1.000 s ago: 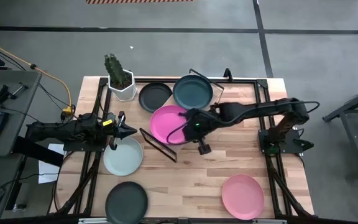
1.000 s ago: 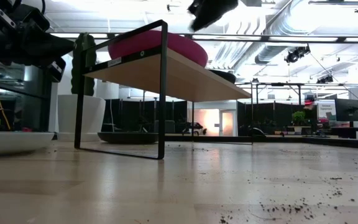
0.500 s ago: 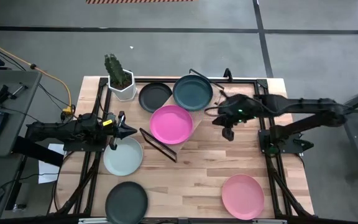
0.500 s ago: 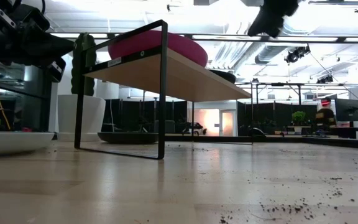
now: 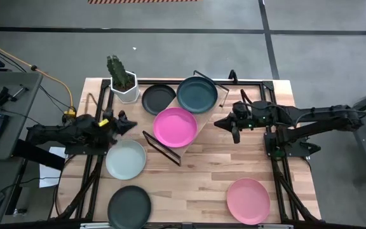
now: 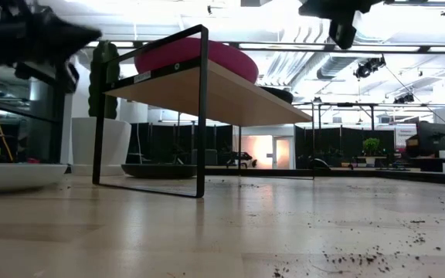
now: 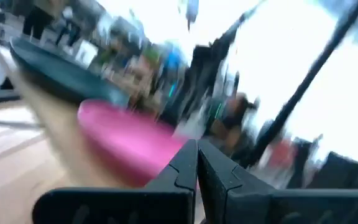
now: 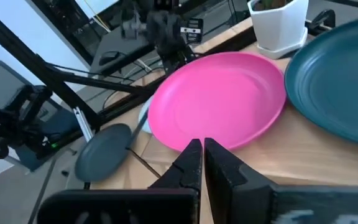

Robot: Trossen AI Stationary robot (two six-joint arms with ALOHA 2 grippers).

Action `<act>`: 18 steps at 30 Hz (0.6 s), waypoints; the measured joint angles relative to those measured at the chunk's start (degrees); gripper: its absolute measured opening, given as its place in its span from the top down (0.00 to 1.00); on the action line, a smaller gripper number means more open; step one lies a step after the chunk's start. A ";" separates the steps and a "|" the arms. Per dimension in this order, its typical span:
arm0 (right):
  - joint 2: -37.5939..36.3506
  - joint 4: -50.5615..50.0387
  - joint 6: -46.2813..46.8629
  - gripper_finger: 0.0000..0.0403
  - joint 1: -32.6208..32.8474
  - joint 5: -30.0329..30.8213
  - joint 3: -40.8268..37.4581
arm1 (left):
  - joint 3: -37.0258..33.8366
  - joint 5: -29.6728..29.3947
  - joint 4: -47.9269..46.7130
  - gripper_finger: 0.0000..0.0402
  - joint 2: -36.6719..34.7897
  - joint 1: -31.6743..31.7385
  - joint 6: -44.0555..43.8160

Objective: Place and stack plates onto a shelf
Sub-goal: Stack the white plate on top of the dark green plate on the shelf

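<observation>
The light-wood shelf [image 5: 200, 122] stands mid-table on black wire legs. A magenta plate [image 5: 175, 127] and a dark teal plate [image 5: 197, 94] lie on it. A dark grey plate [image 5: 158, 98], a pale mint plate [image 5: 126, 159], a black plate [image 5: 129, 206] and a light pink plate [image 5: 248, 200] lie flat on the table. My right gripper [image 5: 218, 123] is shut and empty, right of the shelf and above its height [image 6: 342, 27], pointing at the magenta plate [image 8: 219, 102]. My left gripper [image 5: 131, 123] is shut and empty, left of the shelf, above the mint plate's far rim.
A white pot with a cactus [image 5: 123, 83] stands at the far left, beside the dark grey plate. A black frame runs around the table's edges [image 5: 253, 81]. Bare tabletop lies between the shelf and the light pink plate. Dirt crumbs lie near the front [image 6: 361, 259].
My right gripper has drawn back from above the magenta plate toward the table's right edge and now hangs right of the shelf. My left gripper has risen a little and tipped toward the far edge. The plates have stayed where they were.
</observation>
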 joint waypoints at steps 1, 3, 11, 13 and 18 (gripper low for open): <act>0.00 0.08 -0.02 1.00 0.00 0.00 0.30 | 0.00 -2.44 2.78 1.00 -0.02 0.00 -3.80; -0.02 0.21 -0.20 1.00 0.00 0.00 0.72 | 0.00 -8.52 8.30 1.00 -0.02 0.00 -9.90; 0.00 0.19 -1.51 1.00 -0.02 0.02 1.28 | 0.07 -27.12 20.94 1.00 -0.02 0.00 -16.47; 0.00 0.18 -1.49 1.00 -0.02 0.02 1.28 | 0.04 -28.59 23.14 1.00 0.00 0.02 -17.72; 0.00 1.45 -2.06 1.00 -0.02 0.37 1.28 | 3.79 -26.19 27.06 1.00 2.31 0.00 -18.54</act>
